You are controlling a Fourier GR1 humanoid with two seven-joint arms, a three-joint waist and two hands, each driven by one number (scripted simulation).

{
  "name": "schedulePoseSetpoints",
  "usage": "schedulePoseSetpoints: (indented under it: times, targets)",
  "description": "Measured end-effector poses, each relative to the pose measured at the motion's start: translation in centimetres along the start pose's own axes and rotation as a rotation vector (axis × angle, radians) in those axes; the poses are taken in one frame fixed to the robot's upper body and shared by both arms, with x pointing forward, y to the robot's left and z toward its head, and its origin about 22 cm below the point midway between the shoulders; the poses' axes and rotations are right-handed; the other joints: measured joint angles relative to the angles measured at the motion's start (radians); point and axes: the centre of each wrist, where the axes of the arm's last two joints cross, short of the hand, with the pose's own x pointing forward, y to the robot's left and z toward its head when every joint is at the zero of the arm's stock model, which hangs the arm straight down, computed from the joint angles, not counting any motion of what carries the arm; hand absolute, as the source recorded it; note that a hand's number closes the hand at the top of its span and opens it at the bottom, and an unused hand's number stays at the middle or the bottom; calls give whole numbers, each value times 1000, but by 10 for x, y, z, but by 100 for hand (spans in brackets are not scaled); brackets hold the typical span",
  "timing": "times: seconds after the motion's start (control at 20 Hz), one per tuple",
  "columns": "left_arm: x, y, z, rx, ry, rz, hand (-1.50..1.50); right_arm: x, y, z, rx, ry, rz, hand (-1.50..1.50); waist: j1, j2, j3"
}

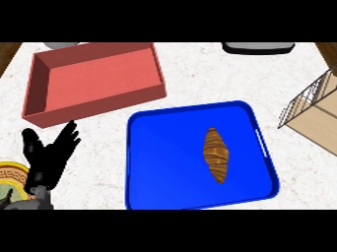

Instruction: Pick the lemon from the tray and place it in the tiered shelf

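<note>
Place: a kitchen counter.
Surface: white marble counter top, wood at its edges.
Food: a croissant on a blue tray.
Three o'clock: a wire tiered shelf.

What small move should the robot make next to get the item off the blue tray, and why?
Probably bring the right hand in over the blue tray: that hand is out of view, and the tiered shelf stands on that side. The left hand rests open beside the tray. The tray holds only a brown pastry, no lemon.
</note>
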Motion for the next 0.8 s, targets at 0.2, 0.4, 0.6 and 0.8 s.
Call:
schedulePoseSetpoints:
  times: [0.2, 0.4, 0.6, 0.8]
  targets:
    - [-1, 5, -3, 2, -4, 0, 0, -16, 3, -23, 28, 33, 65, 150, 4, 2, 0]
    - [-1, 1, -4, 5, 3, 0, 0, -21, 12, -36, 45, 57, 109, 150, 8, 3, 1]
    - [-1, 4, 0, 5, -1, -12, 0, -36, 21, -50, 47, 71, 122, 150, 9, 3, 1]
    - [2, 2, -6, -2, -8, -6, 0, -51, 27, -68, 38, 76, 133, 150, 9, 4, 1]
